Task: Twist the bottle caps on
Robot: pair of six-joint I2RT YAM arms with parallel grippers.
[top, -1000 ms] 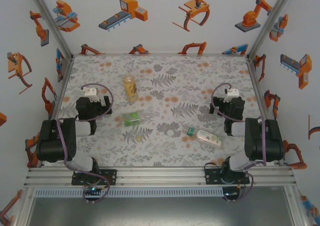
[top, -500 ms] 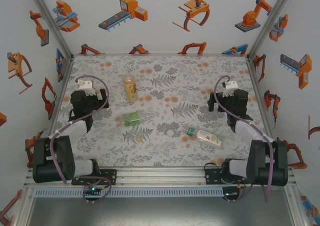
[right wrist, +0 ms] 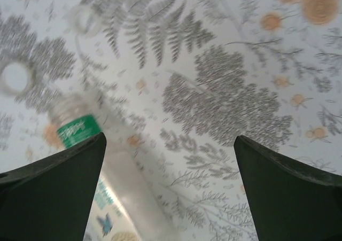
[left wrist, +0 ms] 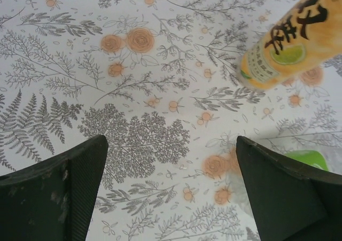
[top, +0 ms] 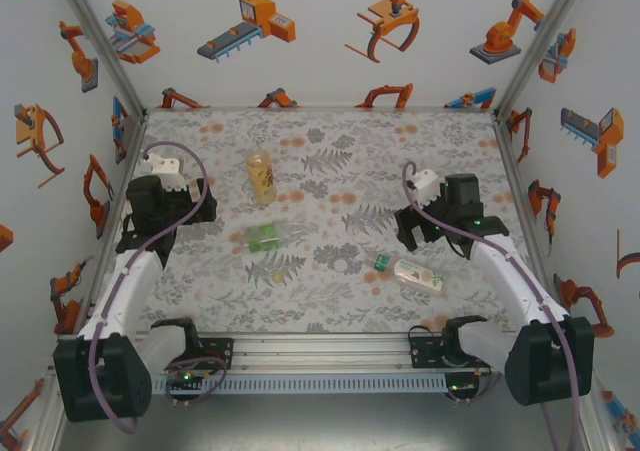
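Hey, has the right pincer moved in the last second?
Yes. In the top view the right pincer has swung left and toward the near edge, ending just above the slim bottle, which has stayed where it lay.

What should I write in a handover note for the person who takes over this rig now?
Left gripper: open, empty, near the amber bottle.
Right gripper: open, empty, above the slim bottle, which lies on its side.
Green bottle: mid-table.
Pale cap and yellowish cap lie loose between the bottles.
Done: no cap visibly screwed on; the amber bottle's top is unclear.
Left: pick up the caps and screw them on.
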